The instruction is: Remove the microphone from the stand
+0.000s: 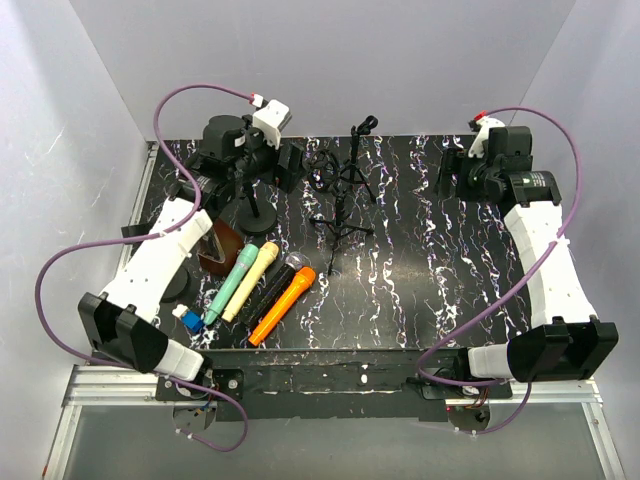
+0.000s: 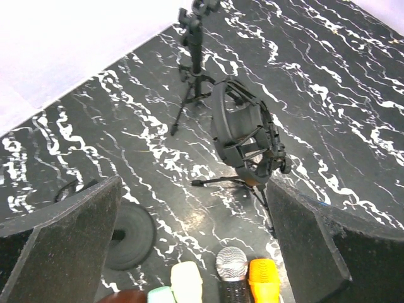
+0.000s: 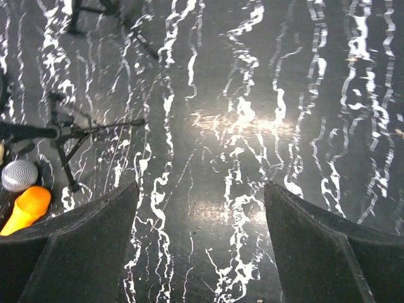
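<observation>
Left jaws splayed wide (empty); right jaws likewise.

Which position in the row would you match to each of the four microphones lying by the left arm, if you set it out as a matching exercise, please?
Things:
1. green microphone
2. orange microphone
3. black microphone
4. yellow microphone

Places in the row, seen from the top camera:
A. third from the left
B. left end
C. second from the left
D. right end

Pairs: 1-B, 2-D, 3-A, 4-C.
</observation>
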